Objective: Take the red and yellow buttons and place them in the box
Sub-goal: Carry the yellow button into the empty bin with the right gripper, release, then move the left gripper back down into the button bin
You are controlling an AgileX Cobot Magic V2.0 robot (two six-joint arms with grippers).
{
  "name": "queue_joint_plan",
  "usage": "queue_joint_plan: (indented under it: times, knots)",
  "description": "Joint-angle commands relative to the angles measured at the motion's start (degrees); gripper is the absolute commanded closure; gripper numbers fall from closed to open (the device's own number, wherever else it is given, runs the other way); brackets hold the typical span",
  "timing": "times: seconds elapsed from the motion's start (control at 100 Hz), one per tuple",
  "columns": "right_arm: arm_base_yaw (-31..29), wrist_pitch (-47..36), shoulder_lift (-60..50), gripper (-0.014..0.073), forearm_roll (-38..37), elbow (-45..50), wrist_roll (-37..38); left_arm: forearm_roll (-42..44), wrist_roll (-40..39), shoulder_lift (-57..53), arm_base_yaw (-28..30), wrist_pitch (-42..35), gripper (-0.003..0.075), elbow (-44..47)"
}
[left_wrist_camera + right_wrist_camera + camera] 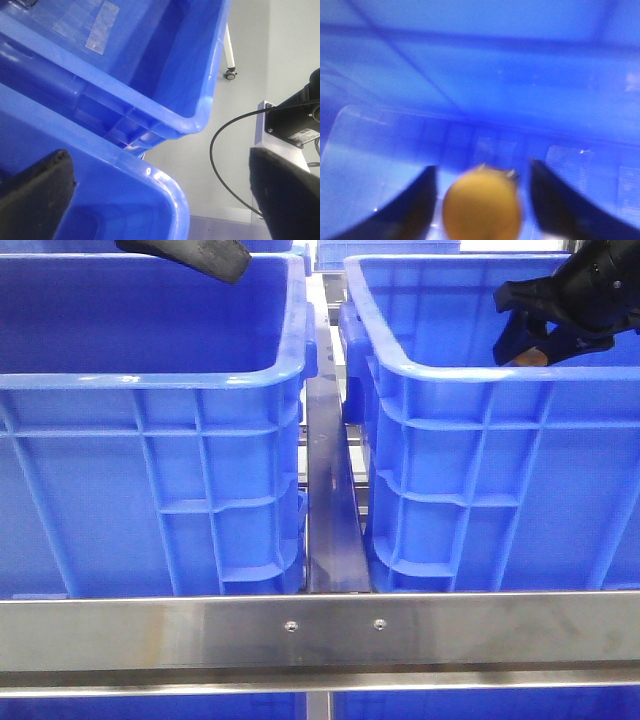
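The right end effector (pixel 528 348) is hanging inside the right box (pixel 480 440), fingers apart around the blurred yellow button (pixel 482 204) — contact unclear; the left end effector (pixel 160 192) is gaping open, mostly cropped.

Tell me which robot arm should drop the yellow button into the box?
The right. The yellow button sits between the right gripper fingers, inside the right-hand blue crate. The left gripper is open and empty.

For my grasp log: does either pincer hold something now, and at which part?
The right pincer has the yellow button between its fingers, but blur hides whether they touch its edges. The left pincer is open and holds nothing.
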Motion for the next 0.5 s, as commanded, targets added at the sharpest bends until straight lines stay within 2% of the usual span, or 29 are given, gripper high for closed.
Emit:
queue_joint_plan:
  times: [0.0, 0.32, 0.49]
  knots:
    - [0.2, -2.2, -3.2, 0.0009, 1.6, -2.2, -0.7, -4.1, -0.6, -2.3, 0.0, 3.0, 0.0062, -1.7]
    - [0.0, -1.1, -5.4, -0.0003, 1.6, -1.8, -0.7, -4.1, -0.6, -2.3, 0.0, 3.0, 0.0062, -1.7]
    - [0.0, -1.8, -10.5, 0.0000, 2.3, 3.0, -0.7, -4.1, -0.6, -2.3, 0.0, 3.0, 0.0062, -1.7]
